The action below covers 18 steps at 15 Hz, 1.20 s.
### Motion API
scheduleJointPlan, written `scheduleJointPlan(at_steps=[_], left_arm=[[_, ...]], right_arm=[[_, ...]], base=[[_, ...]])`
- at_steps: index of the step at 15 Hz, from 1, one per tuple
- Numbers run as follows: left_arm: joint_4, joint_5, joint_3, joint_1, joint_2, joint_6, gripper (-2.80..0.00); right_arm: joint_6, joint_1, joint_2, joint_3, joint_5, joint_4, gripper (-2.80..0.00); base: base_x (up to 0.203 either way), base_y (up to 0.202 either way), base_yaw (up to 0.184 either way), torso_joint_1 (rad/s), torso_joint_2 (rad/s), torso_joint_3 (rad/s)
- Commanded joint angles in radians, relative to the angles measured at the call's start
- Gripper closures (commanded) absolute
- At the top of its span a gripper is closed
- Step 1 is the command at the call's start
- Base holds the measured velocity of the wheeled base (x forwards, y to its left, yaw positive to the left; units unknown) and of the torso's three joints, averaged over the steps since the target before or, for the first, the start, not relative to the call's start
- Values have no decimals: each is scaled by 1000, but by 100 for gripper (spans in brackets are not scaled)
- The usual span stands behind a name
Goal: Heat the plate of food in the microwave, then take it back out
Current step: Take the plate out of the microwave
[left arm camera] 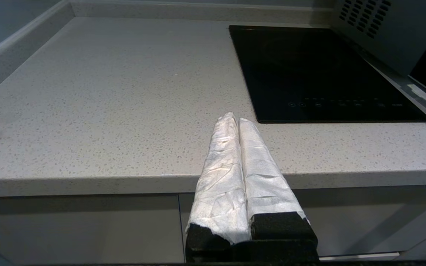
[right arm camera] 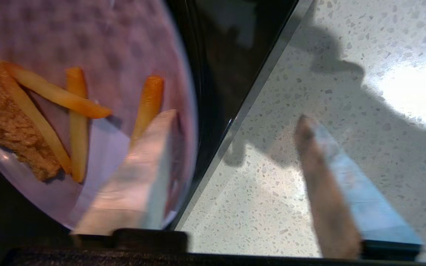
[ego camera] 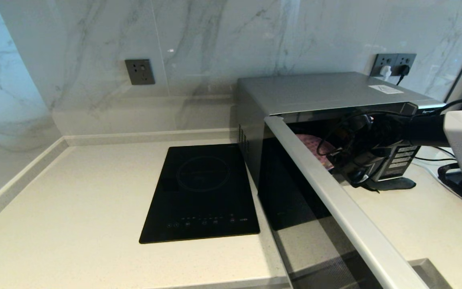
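The plate of food (right arm camera: 98,48) sits inside the microwave (ego camera: 323,94), filling the upper left of the right wrist picture, lilac with orange-yellow sticks and a crumbly brown piece on it; in the head picture only a sliver of the plate (ego camera: 310,145) shows right of centre, behind the swung-out door (ego camera: 335,200). The right gripper (right arm camera: 231,122) is at the oven's mouth with its fingers spread wide apart; one finger (right arm camera: 139,166) lies over the plate's rim, the other (right arm camera: 327,184) over the speckled counter (right arm camera: 346,74) outside the dark edge; whether the first finger touches the plate is unclear. In the head picture that right gripper (ego camera: 353,160) reaches in from the right edge. The microwave stands upper right, a white sticker (ego camera: 385,89) on its top; just left of it lies the black induction hob (ego camera: 203,192). The left gripper (left arm camera: 235,120) hangs at the counter's front edge, fingers pressed together on nothing.
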State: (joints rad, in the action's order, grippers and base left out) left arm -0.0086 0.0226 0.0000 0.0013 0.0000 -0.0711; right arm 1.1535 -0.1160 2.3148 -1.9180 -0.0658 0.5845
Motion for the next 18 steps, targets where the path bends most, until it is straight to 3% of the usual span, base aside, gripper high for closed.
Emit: scheduleJointPlan(at_steps=[1, 18], left_arm=[[-1, 0, 0, 0, 2, -1, 0], [-1, 0, 0, 0, 2, -1, 0]], right_arm=[[6, -1, -23, 7, 0, 4, 0], [9, -1, -164, 68, 1, 9, 0]], base=[[0, 0, 0, 0, 0, 0], [0, 0, 0, 0, 0, 0]])
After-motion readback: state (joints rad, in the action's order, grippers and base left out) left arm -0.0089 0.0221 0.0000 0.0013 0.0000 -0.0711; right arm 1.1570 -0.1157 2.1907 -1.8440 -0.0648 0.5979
